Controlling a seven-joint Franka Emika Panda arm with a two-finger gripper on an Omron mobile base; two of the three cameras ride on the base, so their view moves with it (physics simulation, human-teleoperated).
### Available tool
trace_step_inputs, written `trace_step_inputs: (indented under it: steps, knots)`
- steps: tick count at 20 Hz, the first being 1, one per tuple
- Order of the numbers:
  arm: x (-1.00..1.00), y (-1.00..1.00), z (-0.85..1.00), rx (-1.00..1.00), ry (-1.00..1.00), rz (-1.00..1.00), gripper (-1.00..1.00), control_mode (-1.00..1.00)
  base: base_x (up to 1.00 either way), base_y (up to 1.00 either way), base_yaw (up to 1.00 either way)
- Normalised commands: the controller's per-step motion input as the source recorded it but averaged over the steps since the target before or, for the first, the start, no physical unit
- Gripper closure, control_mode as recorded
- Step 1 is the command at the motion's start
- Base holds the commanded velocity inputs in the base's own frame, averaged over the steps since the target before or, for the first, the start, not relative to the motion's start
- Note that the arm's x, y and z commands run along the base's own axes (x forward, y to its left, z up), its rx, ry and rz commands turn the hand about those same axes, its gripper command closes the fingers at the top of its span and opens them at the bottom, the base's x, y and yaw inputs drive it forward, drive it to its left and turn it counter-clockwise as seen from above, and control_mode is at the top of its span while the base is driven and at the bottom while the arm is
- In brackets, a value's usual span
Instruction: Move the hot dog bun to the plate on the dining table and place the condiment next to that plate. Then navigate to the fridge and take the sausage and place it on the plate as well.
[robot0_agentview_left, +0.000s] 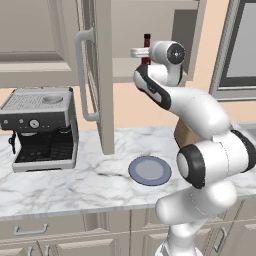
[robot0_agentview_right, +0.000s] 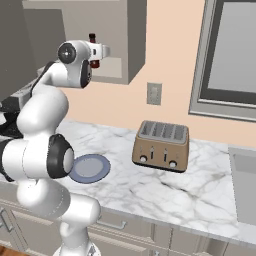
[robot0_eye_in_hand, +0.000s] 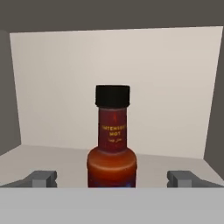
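Fingers (robot0_eye_in_hand: 43, 178) spread wide either side of condiment (robot0_eye_in_hand: 112, 144), not touching, bottle upright on cabinet shelf (robot0_eye_in_hand: 52, 159), plate (robot0_agentview_left: 150, 170) on counter (robot0_agentview_left: 75, 187) below.

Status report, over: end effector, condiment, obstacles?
End effector open, fingertips either side of the condiment. Condiment upright in open cabinet, not gripped. Nothing blocking.

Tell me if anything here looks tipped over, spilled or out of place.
Nothing is spilled or tipped. The condiment stands upright with its cap on, inside the open wall cabinet, between the fingertips of the open claw. The plate lies flat on the marble counter, with the toaster upright nearby.
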Motion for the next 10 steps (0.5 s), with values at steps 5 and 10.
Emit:
trace_step_inputs:
  steps: [5,10]
  knots:
    - [0.15,0.0,-0.04,0.0,0.0,0.0,-1.0,-1.0,0.0,0.0,0.0]
    - [0.13,0.0,-0.02,0.0,0.0,0.0,-1.0,-1.0,0.0,0.0,0.0]
